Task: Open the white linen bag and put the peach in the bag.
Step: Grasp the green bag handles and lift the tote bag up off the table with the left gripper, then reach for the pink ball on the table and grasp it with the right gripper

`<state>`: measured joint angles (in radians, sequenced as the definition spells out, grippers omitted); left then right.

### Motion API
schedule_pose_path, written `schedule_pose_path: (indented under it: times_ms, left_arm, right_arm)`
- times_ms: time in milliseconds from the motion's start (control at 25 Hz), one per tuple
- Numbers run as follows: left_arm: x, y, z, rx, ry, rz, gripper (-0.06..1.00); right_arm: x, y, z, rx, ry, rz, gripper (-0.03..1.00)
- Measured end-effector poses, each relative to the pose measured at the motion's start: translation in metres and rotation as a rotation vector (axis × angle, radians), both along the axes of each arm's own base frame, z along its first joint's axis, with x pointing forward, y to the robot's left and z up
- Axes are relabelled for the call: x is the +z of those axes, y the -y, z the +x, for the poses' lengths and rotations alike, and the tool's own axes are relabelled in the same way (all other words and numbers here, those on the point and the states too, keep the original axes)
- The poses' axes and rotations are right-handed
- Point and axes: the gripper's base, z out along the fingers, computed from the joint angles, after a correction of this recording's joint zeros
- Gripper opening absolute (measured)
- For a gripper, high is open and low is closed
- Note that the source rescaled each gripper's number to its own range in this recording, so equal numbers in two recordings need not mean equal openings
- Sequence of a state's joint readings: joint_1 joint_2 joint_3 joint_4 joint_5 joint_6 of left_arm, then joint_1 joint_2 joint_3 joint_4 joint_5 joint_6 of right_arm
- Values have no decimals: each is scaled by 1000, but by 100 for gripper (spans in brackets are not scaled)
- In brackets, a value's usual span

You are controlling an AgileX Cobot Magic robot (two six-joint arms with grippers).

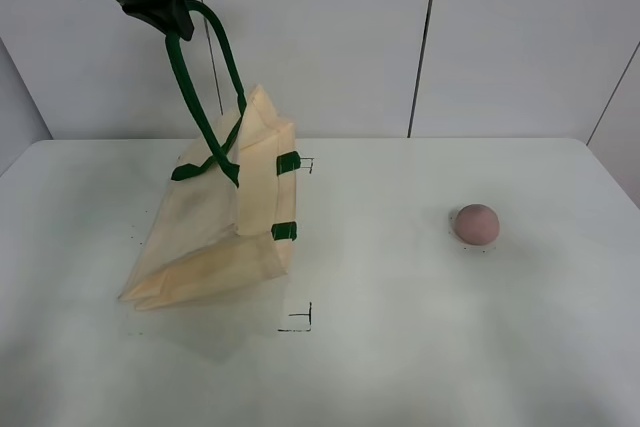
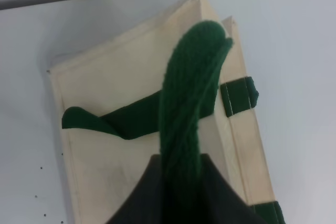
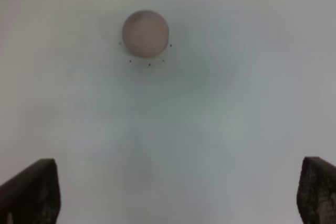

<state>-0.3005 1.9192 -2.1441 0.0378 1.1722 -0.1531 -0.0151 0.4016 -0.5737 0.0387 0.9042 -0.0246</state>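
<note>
The white linen bag [image 1: 215, 232] stands partly lifted on the left of the table, its far side pulled up. My left gripper [image 1: 165, 7] is shut on one dark green strap handle [image 1: 195, 97] high above the bag; the second handle [image 1: 205, 165] lies on the cloth. In the left wrist view the held handle [image 2: 186, 108] runs up into the jaws over the bag [image 2: 115, 77]. The peach [image 1: 477, 222] sits alone on the right of the table. In the right wrist view the peach [image 3: 145, 33] lies ahead of my open right gripper [image 3: 176, 192], well apart from it.
The white table [image 1: 400, 347] bears small black corner marks [image 1: 300, 319] in front of the bag and another [image 1: 308, 165] just right of it. A white panelled wall [image 1: 500, 37] stands behind the table's far edge.
</note>
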Motion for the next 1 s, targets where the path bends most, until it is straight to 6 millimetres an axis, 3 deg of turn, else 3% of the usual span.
schedule_pose_path:
  times_ms: [280, 440, 600, 760, 1000]
  left_arm:
    - [11, -2, -7, 0, 26, -9, 0]
    - [14, -3, -9, -1, 31, -13, 0]
    - [14, -2, -9, 4, 30, -17, 0]
    - [14, -2, -9, 5, 30, -18, 0]
    - [14, -2, -9, 6, 29, -18, 0]
  right_arm:
    - [-5, 0, 145, 14, -301, 20, 100]
    - [-38, 2, 240, 28, -455, 13, 100]
    - [-74, -4, 309, 58, -548, 4, 100]
    - [-108, -24, 343, 117, -622, -18, 100]
    - [-149, -38, 355, 153, -695, -38, 100]
